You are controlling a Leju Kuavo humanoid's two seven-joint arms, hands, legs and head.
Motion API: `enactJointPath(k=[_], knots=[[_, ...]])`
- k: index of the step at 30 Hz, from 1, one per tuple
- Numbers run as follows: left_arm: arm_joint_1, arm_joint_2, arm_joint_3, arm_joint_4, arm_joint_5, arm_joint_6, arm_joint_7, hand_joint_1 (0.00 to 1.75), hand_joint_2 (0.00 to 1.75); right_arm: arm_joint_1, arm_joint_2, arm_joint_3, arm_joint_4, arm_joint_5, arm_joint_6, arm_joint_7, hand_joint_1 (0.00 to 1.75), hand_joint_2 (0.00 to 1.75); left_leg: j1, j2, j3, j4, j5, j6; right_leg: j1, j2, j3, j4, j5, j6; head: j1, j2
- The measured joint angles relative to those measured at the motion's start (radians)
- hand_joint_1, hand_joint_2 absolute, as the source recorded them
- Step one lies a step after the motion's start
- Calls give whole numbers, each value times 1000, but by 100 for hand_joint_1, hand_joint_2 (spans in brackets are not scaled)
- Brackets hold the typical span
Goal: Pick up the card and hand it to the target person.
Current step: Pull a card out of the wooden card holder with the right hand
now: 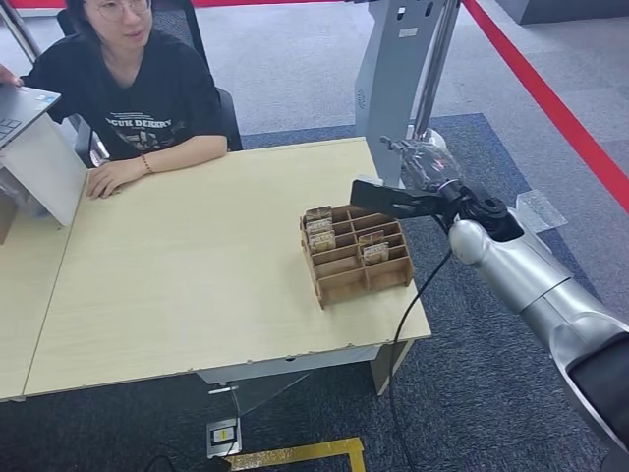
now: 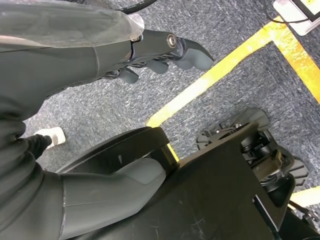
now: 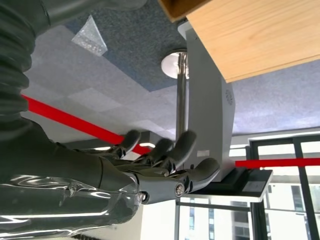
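Right hand (image 1: 416, 192): raised on the silver arm at about 3 o'clock, just beyond the desk's far right edge; palm flat, fingers (image 3: 181, 145) straight and slightly apart, holding nothing. It hovers close to the tray's right side, not touching it.

Left hand (image 2: 166, 50): hanging low over the carpet; fingers loosely apart, empty.

Tray (image 1: 356, 285): brown compartmented cardboard, on the desk (image 1: 186, 275) near its right edge.

Cards (image 1: 320, 228): several stand on edge in the tray's compartments, toward its left and middle. Judged light, thin, fairly stiff, liable to bend or slip; best pinched at the exposed top edge and lifted straight up.

Person (image 1: 141, 88): seated at 11 o'clock, forearm resting on the desk, well apart from the tray.
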Motion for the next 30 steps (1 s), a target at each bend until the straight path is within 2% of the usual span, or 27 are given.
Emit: enactJointPath(k=[3,6,8,10,12,13,18,25,30], knots=[[-2,0,0,0,0,0,0,0,175,20,9,8,13,1,-31,-11,21,175,0,0,0,0,0,0,0,0,0,0,0,0,0,0],[-5,-1,0,0,-1,0,3,0,175,35,20,17,33,3,-56,-23,34,175,0,0,0,0,0,0,0,0,0,0,0,0,0,0],[-5,0,0,0,-1,0,5,0,175,41,27,23,46,4,-64,-28,46,175,0,0,0,0,0,0,0,0,0,0,0,0,0,0],[-5,0,0,0,-1,0,7,0,175,45,34,28,59,5,-69,-32,75,175,0,0,0,0,0,0,0,0,0,0,0,0,0,0],[-5,0,0,0,-1,1,10,0,175,49,41,33,72,7,-74,-36,88,175,0,0,0,0,0,0,0,0,0,0,0,0,0,0],[-5,0,0,0,-1,1,11,0,175,49,45,36,79,7,-76,-38,86,175,0,0,0,0,0,0,0,0,0,0,0,0,0,0],[-5,1,0,0,-1,4,12,0,175,51,61,49,110,9,-87,-45,99,175,0,0,0,0,0,0,0,0,0,0,0,0,0,0],[-5,1,0,0,-1,4,12,0,175,54,78,58,144,14,-97,-51,86,175,0,0,0,0,0,0,0,0,0,0,0,0,0,0],[-5,1,0,0,-1,6,12,0,175,54,87,65,159,15,-103,-55,88,175,0,0,0,0,0,0,0,0,0,0,0,0,0,0]])
